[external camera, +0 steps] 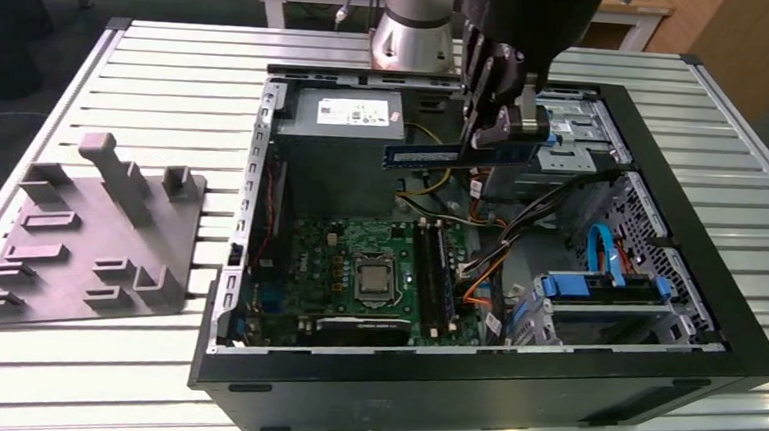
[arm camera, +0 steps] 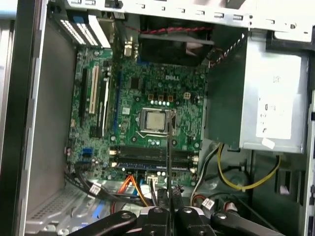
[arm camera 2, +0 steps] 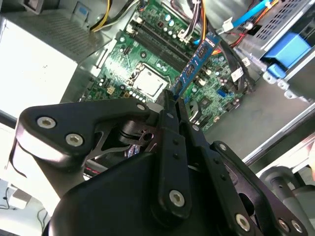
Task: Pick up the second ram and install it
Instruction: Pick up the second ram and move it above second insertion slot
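Since the gripper (external camera: 499,142) has its fingers clamped on the second ram (external camera: 455,158), the stick is off the table and hangs in the air over the open computer case (external camera: 698,325). It is held above the far part of the case, just to the exterior view's right of the power supply (external camera: 344,113) and well above the green motherboard (external camera: 341,263).

In the exterior view the stick's long axis runs left to right and lies level. About half of its length juts out from the fingers toward each side, the exterior view's left and right. The black memory slots (external camera: 437,269) run the other way, from far to near, on the right part of the board beside the processor socket (external camera: 372,275).

Both wrist views agree. In the second wrist view the stick (arm camera 2: 197,61) reaches out from the closed gripper (arm camera 2: 174,101) and crosses the line of the slots (arm camera 2: 160,42). In the first wrist view it shows edge-on as a thin line (arm camera: 168,147) above the gripper (arm camera: 169,199), cutting across the slots (arm camera: 152,158).

So I judge the stick to be about a quarter turn off the slots, which lie below it and toward the near side. Whether one slot already holds a stick I cannot tell.

A grey fixture tray (external camera: 90,238) sits on the slatted table (external camera: 121,380), well apart on the exterior view's left.
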